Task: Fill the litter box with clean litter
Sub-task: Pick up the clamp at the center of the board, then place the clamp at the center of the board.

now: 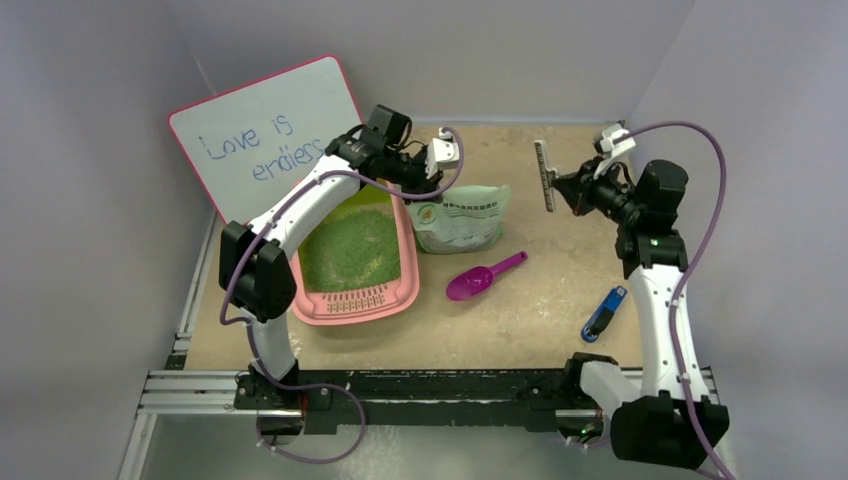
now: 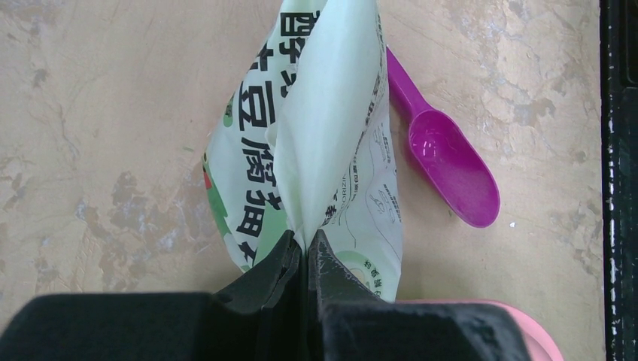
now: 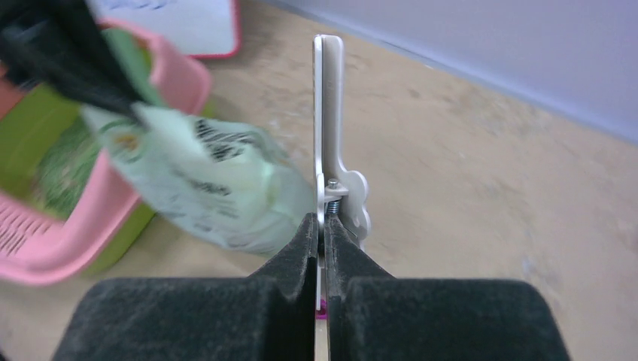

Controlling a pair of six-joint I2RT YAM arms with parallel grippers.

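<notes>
The pink litter box (image 1: 392, 303) with a lime-green inner wall sits left of centre, its grille lip toward me. Green clean litter (image 1: 350, 248) covers its floor. My left gripper (image 1: 418, 190) is shut on an edge of the pale green printed bag (image 1: 462, 215), which hangs beside the box's far right corner; in the left wrist view my left gripper (image 2: 307, 244) pinches a fold of the bag (image 2: 316, 128). My right gripper (image 1: 566, 187) is shut on a white bag clip (image 1: 544, 175), held upright above the table; the right wrist view shows my right gripper (image 3: 322, 226) clamped on the clip (image 3: 329, 113).
A magenta scoop (image 1: 484, 275) lies empty on the table right of the box. A blue and black object (image 1: 604, 313) lies near the right arm. A whiteboard (image 1: 265, 135) with writing leans at the back left. Grey walls enclose the table.
</notes>
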